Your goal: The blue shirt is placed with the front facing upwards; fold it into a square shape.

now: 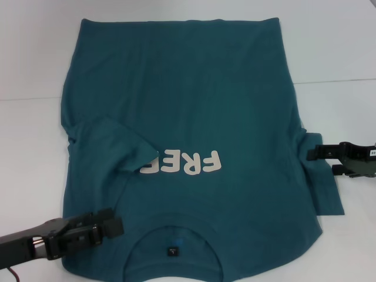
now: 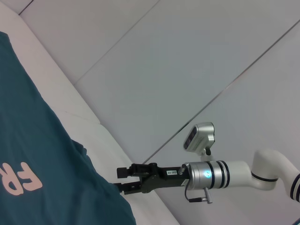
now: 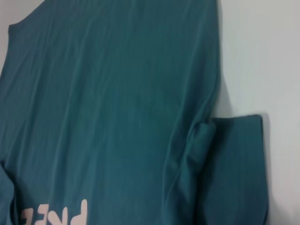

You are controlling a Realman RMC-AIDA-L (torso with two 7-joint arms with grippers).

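the blue shirt [image 1: 194, 117] is lying on the bench [image 1: 341, 47] with only its left sleeve [image 1: 111, 144] folded in; the right sleeve and body folds are waiting. my right gripper [image 1: 311, 154], seemingly spread, is reaching at the right sleeve [image 1: 326, 191]; my left gripper [image 1: 114, 226], state unclear, is hovering near the collar.

Bright, even overhead light, soft shadows.
The white bench [image 1: 329, 41] shows no glare; the dark teal cotton T-shirt [image 1: 188, 100] casts a faint shadow beside its sleeve, and the right wrist view looks slightly blurred.
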